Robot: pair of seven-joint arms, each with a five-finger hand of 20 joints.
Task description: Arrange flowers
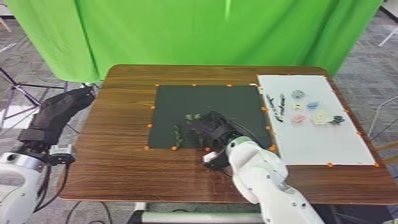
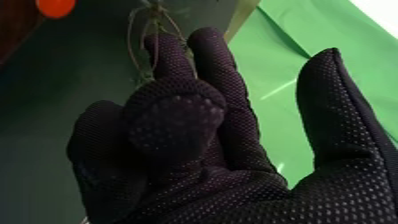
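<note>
Green sprig [image 1: 178,136], long axis near-to-far on the dark mat [image 1: 213,96]; right hand [image 1: 210,126] loosely open, hold unclear.

Left hand [image 1: 64,107] and right hand [image 1: 211,127]: gloved in black fabric; right glove [image 2: 338,202] patterned with small pale dots. Behind the hands: left arm [image 1: 19,182] and right arm [image 1: 265,170], white, rounded shells. Behind the left hand: black-and-grey module [image 1: 61,154], black cable [image 1: 65,182] looping alongside the arm.

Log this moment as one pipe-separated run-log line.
right hand: at greenery on dark mat | left hand: off table's left edge | flower heads: on white mat, right side
</note>
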